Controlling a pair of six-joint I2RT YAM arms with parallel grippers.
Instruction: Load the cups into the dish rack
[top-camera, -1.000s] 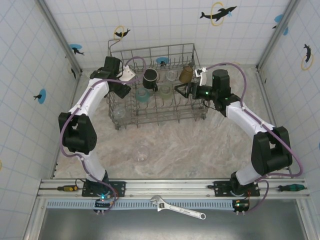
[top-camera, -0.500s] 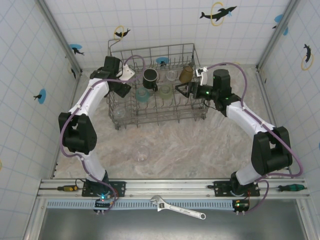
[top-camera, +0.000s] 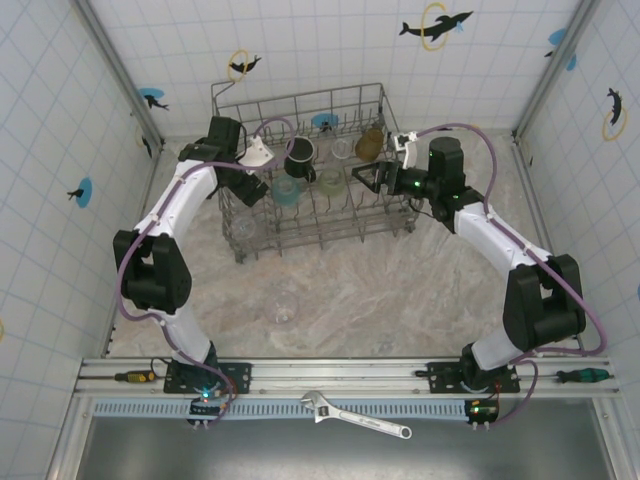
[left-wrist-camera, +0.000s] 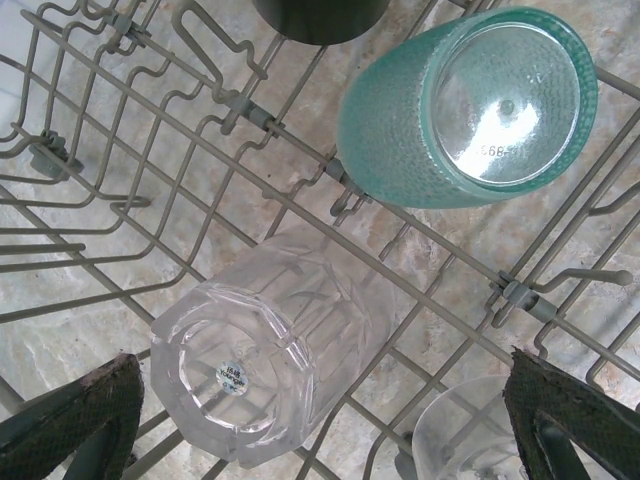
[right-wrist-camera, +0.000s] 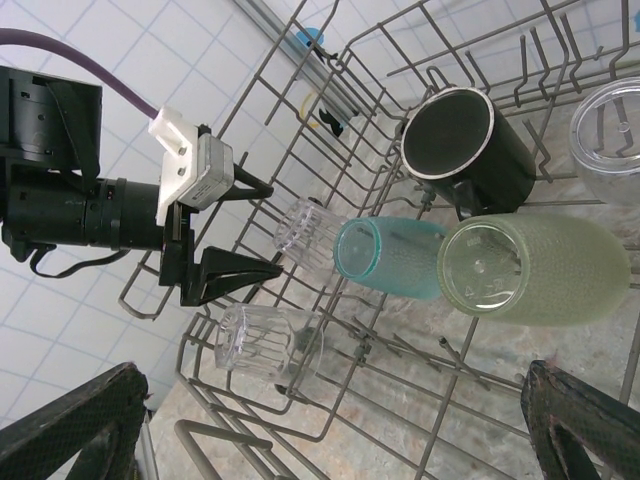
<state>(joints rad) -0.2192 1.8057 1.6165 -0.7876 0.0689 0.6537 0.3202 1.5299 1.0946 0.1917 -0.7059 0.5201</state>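
Note:
The grey wire dish rack (top-camera: 385, 215) stands at the back of the table. In it are a black mug (top-camera: 300, 155), a teal cup (top-camera: 285, 188), a pale green cup (top-camera: 330, 183), an amber tumbler (top-camera: 372, 145) and clear glasses. My left gripper (top-camera: 250, 192) hangs open inside the rack's left end. A clear glass (left-wrist-camera: 270, 365) lies on the tines between its spread fingers (left-wrist-camera: 85, 420), touching neither. My right gripper (top-camera: 360, 177) is open and empty over the rack's right part. One more clear glass (top-camera: 285, 303) stands on the table in front of the rack.
Tiled walls close in the left, back and right. A wrench (top-camera: 360, 418) lies on the near rail between the arm bases. Upright tines (right-wrist-camera: 440, 350) and the rack's wire rim (right-wrist-camera: 210, 445) crowd the space around both grippers.
My left gripper has opened and let go of the clear glass, which now rests on the tines. The rack has shifted slightly. The right arm has barely moved.

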